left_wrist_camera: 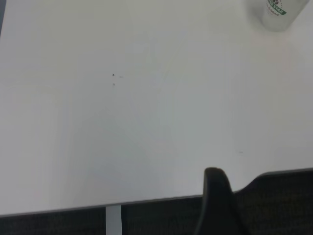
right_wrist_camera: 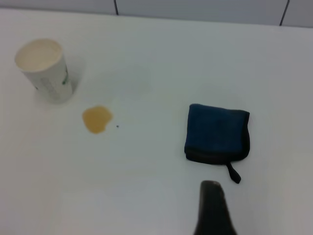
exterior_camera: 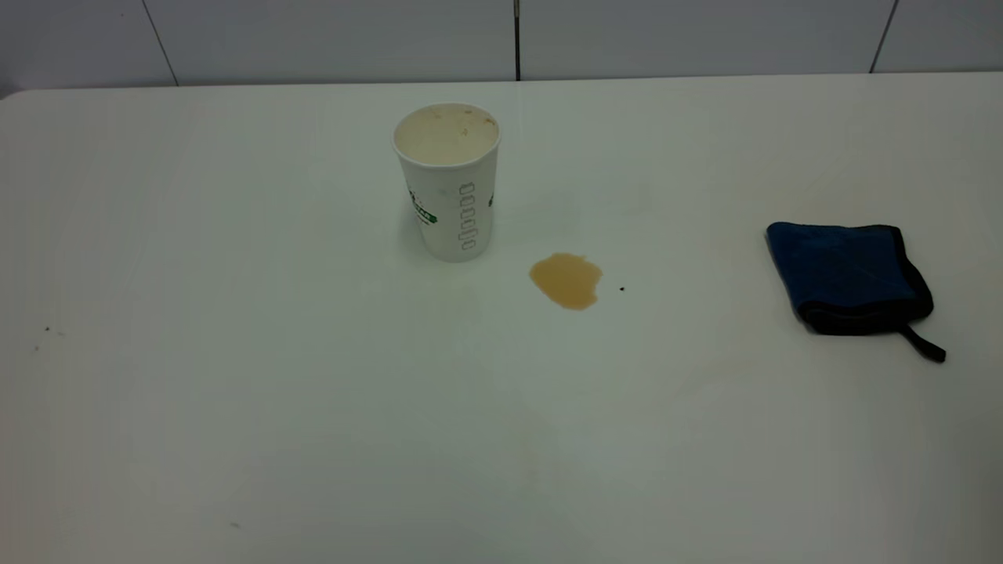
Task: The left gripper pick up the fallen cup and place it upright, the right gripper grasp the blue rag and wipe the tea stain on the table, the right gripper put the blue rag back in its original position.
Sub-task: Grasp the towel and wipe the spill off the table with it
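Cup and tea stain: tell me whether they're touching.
Apart. The exterior view shows bare table between the upright cup and the tea stain.

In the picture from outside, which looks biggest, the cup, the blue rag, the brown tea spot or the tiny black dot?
1. The blue rag and the cup look close in size; I won't rank them.
2. The tea stain.
3. The dark speck.

On my tabletop (exterior_camera: 235,407) the cup (exterior_camera: 448,184) stands just left of the middle, tea stain (exterior_camera: 566,280) just right, rag (exterior_camera: 850,278) well right.
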